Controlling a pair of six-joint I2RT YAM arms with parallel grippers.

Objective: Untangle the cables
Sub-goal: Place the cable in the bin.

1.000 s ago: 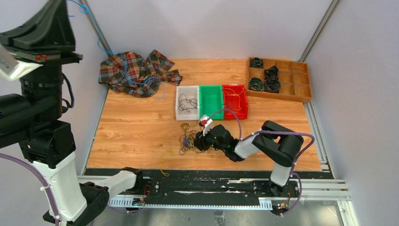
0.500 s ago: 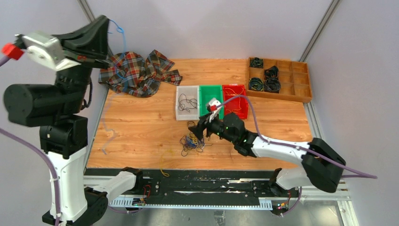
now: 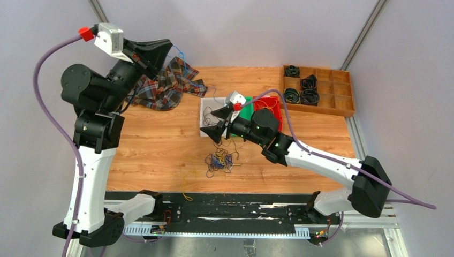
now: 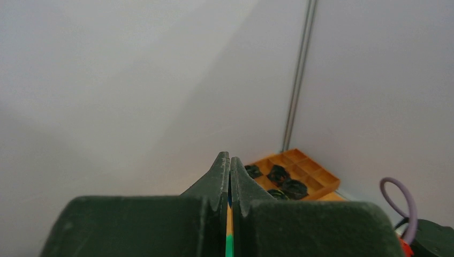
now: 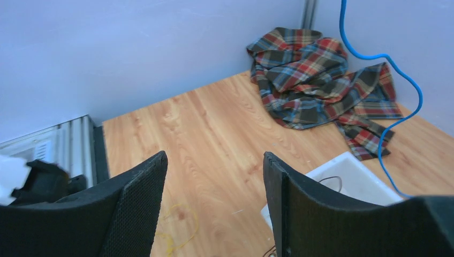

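Observation:
A tangled bundle of the cables (image 3: 218, 160), yellow, blue and black, lies on the wooden table near its front. A loose yellow strand (image 5: 179, 222) lies left of it. My left gripper (image 3: 169, 44) is raised high over the plaid cloth, shut on a thin blue cable (image 3: 180, 54); a sliver of blue shows between the closed jaws of the left gripper (image 4: 229, 158). The blue cable (image 5: 386, 67) hangs in a curve down toward the white bin (image 5: 350, 174). My right gripper (image 3: 210, 123) hovers by the white bin's front left corner. In its own view the right gripper (image 5: 214, 155) is open and empty.
White (image 3: 206, 110), green (image 3: 247, 103) and red (image 3: 274, 113) bins stand in a row mid-table; the white one holds a black wire. A wooden tray (image 3: 342, 91) with coiled black cords sits back right. A plaid cloth (image 3: 174, 80) is crumpled back left.
My right gripper opened, left the bundle and moved up and back toward the white bin. The left arm swung rightward over the cloth, still gripping the blue cable.

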